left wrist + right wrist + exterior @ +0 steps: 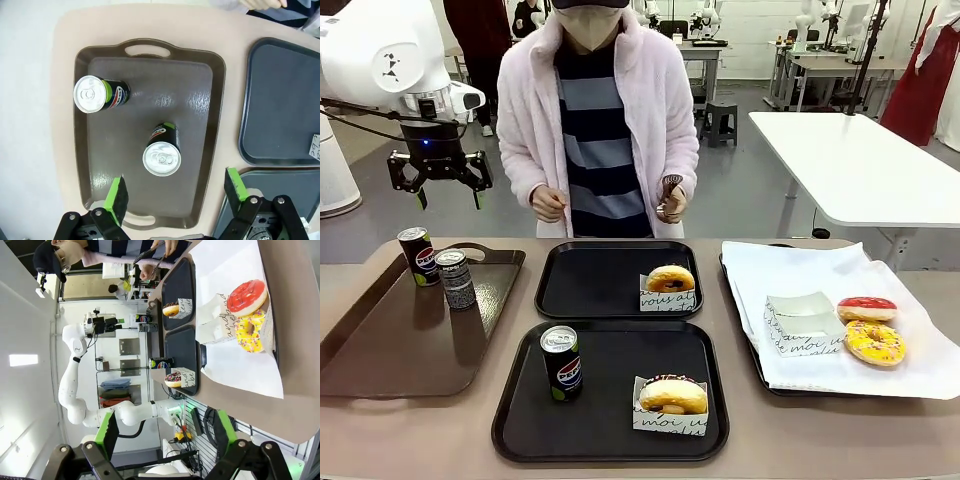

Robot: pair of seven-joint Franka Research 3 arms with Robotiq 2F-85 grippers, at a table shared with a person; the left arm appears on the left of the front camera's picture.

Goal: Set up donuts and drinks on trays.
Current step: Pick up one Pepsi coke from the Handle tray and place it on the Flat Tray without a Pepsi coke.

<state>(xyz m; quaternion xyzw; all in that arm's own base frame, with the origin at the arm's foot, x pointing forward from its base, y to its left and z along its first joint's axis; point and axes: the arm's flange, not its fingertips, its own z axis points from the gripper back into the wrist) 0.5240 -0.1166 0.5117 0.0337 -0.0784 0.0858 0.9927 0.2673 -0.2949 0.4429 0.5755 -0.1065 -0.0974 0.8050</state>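
Donuts [672, 395] in sleeves lie one each on near tray [610, 385] and far tray [590, 280]; a Pepsi can [561, 362] stands on the near one. Your left gripper [449, 198] hangs released above the brown tray [400, 345] and its two cans [456, 280]; your right gripper [166, 432] is released, empty.

Far black tray [280, 100] cut off in left wrist view, paper sleeve [315, 146] too

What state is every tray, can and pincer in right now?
Near black tray: holds upright can, sleeved chocolate donut.
Far black tray: sleeved donut, no can.
Brown tray: rear can, grey can, both upright.
Paper-lined tray: red donut, yellow donut, unsleeved.
Left pincer: open, empty, above brown tray.
Right pincer: open, empty.
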